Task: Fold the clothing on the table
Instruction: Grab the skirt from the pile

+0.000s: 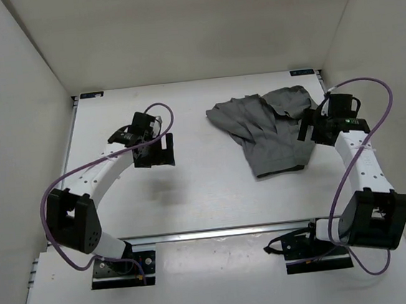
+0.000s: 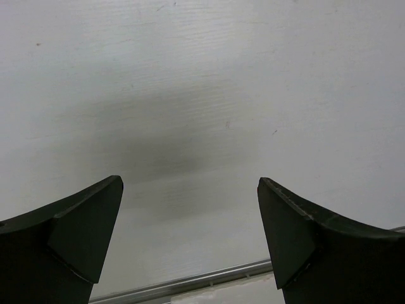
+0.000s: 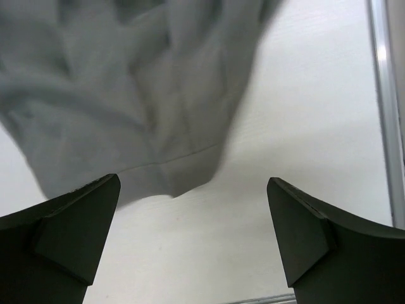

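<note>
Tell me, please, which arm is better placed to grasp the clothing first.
The right. The right fingers, open, hover at the edge of the clothing; the left fingers, also open, hang over the table, well away from the cloth.

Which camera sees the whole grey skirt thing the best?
The top external view: it shows nearly all the clothing, crumpled just right of centre. The right wrist view shows only one blurry close-up part; the left wrist view shows none of it, just table.

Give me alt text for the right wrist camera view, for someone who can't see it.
A rumpled grey garment lies on the white table, filling the upper left. The right pincer is open and empty near its hem; a metal rail lines the right edge.
</note>
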